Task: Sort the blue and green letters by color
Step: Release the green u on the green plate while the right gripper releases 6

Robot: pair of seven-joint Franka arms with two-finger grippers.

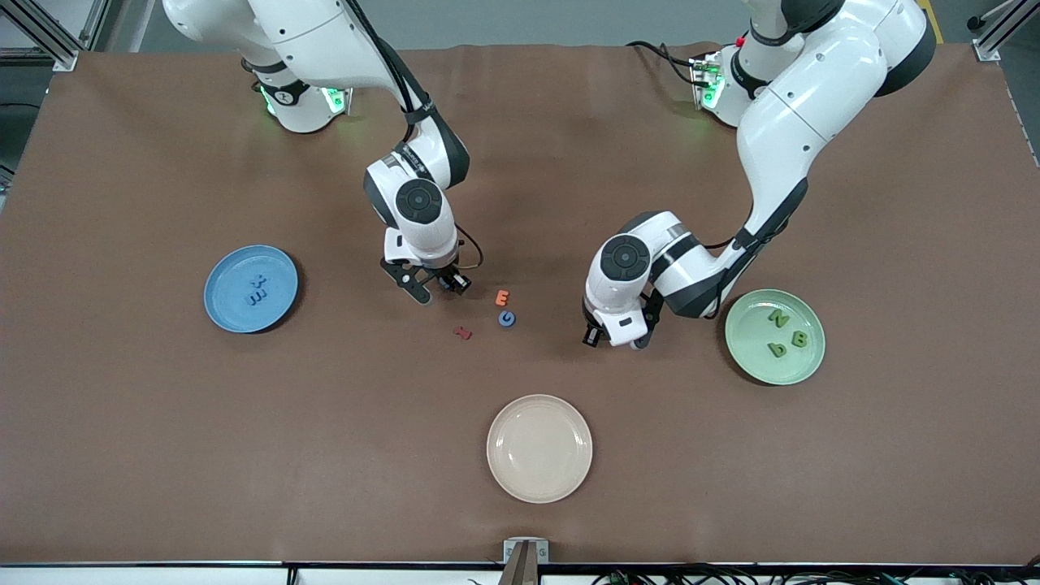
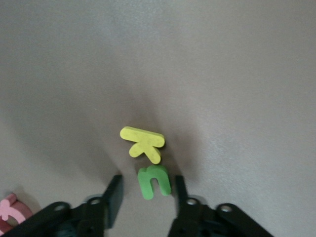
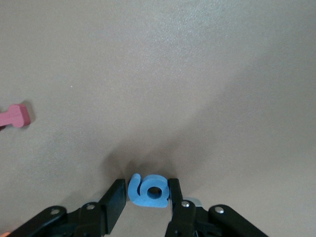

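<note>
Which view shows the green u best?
Left wrist view: the green u lies flat between the left gripper's open fingers, touching the yellow K. In the front view the left arm hides it. The right wrist view shows none of it, only a blue g between the right gripper's fingers.

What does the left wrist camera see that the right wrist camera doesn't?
Only the left wrist view shows a green letter lying between the open fingers of the left gripper, a yellow K touching it, and a pink piece at the picture's edge. Only the right wrist view shows a blue letter between the open fingers of the right gripper, and a red piece apart from it. Both show the brown table and two black fingers straddling a letter.
</note>
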